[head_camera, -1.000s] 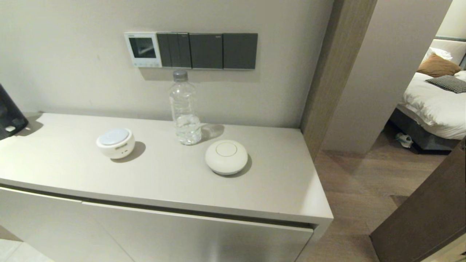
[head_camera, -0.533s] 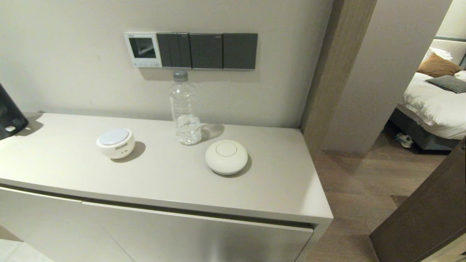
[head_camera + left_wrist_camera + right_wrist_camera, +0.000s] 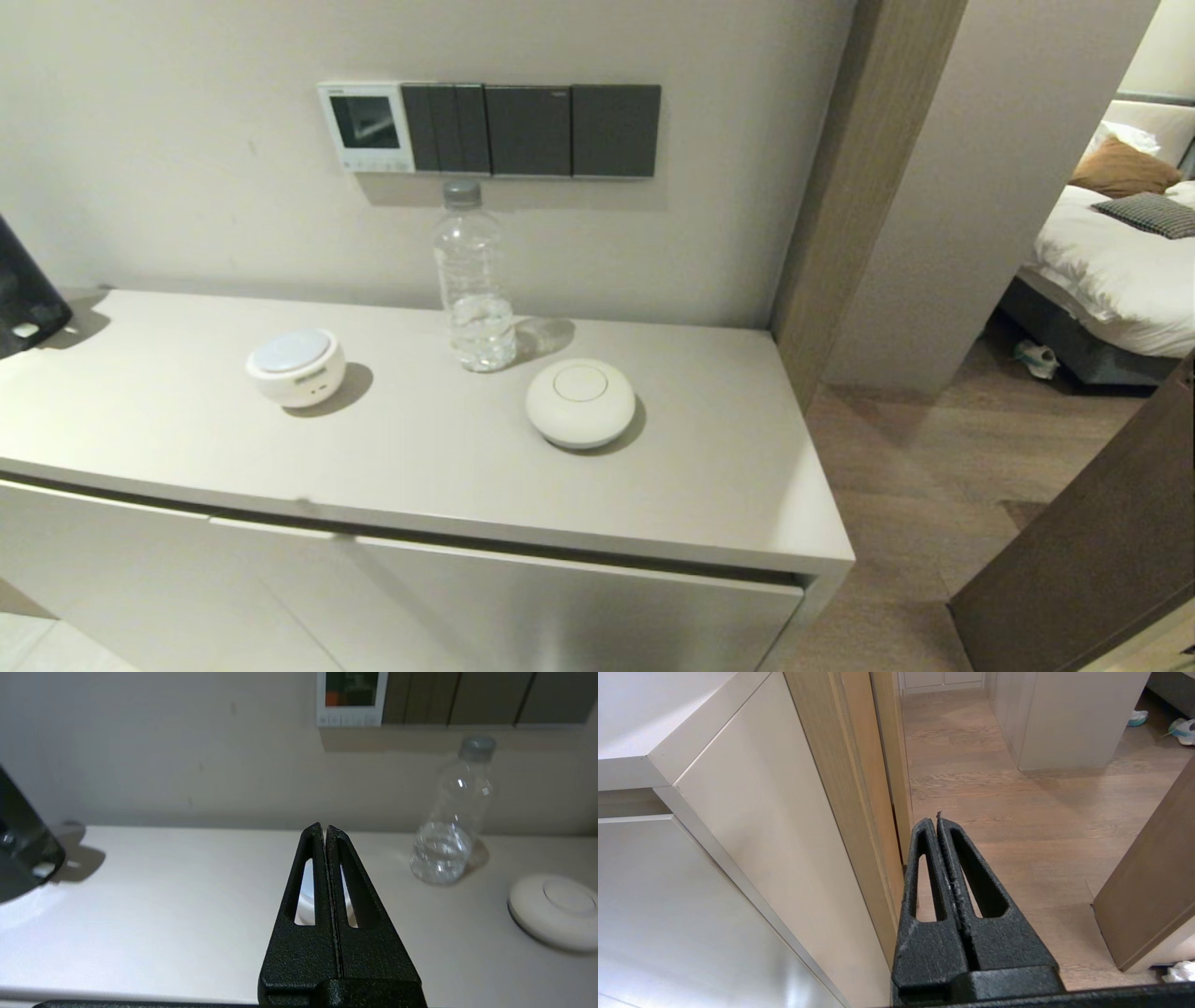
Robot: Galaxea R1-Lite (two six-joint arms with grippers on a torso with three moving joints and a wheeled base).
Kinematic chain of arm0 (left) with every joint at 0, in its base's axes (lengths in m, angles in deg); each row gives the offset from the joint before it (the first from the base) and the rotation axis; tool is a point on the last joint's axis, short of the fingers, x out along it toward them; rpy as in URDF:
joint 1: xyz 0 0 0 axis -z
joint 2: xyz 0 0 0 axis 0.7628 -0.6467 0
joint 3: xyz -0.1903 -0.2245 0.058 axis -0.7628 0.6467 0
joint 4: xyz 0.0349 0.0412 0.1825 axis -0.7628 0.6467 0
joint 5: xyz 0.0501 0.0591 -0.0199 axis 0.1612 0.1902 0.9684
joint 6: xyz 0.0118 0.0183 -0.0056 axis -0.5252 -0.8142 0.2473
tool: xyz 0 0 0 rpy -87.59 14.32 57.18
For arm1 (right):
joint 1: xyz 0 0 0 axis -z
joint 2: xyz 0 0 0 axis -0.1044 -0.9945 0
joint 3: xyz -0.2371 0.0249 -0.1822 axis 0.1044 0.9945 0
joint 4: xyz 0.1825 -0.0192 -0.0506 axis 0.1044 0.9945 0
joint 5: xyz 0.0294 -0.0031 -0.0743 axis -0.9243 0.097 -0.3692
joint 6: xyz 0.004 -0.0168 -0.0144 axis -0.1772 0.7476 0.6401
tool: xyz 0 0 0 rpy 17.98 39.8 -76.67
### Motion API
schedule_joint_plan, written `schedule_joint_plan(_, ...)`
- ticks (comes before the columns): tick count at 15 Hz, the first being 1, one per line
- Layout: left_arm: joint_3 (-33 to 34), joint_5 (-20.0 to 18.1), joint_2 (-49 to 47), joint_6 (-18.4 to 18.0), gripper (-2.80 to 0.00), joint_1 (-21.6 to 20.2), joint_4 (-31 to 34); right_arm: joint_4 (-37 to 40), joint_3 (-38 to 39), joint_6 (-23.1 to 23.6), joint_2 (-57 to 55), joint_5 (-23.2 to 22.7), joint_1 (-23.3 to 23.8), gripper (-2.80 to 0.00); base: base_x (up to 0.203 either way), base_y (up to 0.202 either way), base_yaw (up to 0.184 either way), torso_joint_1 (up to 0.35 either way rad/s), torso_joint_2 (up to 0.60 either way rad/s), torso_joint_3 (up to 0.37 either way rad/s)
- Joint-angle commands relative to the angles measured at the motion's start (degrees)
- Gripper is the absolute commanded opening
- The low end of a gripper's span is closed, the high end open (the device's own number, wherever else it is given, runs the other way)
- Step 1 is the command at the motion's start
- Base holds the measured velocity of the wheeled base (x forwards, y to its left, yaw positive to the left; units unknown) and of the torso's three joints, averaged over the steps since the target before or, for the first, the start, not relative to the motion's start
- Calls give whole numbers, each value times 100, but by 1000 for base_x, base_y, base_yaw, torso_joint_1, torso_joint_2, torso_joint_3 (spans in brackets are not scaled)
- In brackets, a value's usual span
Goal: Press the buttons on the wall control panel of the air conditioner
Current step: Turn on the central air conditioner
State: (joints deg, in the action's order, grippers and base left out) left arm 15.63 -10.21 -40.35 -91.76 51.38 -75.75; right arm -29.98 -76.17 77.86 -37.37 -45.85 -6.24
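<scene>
The air conditioner's wall control panel (image 3: 366,126) is a small white-framed square with a dark screen, on the wall above the cabinet. Its buttons (image 3: 378,165) are a row of tiny pale keys along its bottom edge. The left wrist view shows the panel (image 3: 351,697) and its buttons (image 3: 348,719) far ahead and higher up. My left gripper (image 3: 325,828) is shut and empty, low over the cabinet's front edge, well short of the wall. My right gripper (image 3: 937,817) is shut and empty, down beside the cabinet's right end above the wood floor. Neither gripper shows in the head view.
Dark grey switch plates (image 3: 532,131) adjoin the panel on its right. A clear water bottle (image 3: 473,280) stands right below them. A white round device with a pale blue top (image 3: 296,366) and a white puck (image 3: 580,403) lie on the cabinet top (image 3: 420,485). A dark object (image 3: 23,289) sits at the far left.
Nothing on the cabinet or wall has moved. A shadow has come onto the cabinet's front edge and face.
</scene>
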Motion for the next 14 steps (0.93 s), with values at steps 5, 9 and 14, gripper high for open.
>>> schedule_joint_plan(5,-1880,34,-2540,-6,-280,118,-63,-2,11,0,-2,-1,-2,-280,0,0,0,0,0,0)
schedule_joint_plan(9,-2886,12,-3729,7,-280,490,-77,-2,16,0,-2,-1,-2,-280,0,0,0,0,0,0)
schedule_joint_plan(14,-3519,-19,-4561,45,-280,859,-305,-2,10,0,-2,-1,-2,-280,0,0,0,0,0,0)
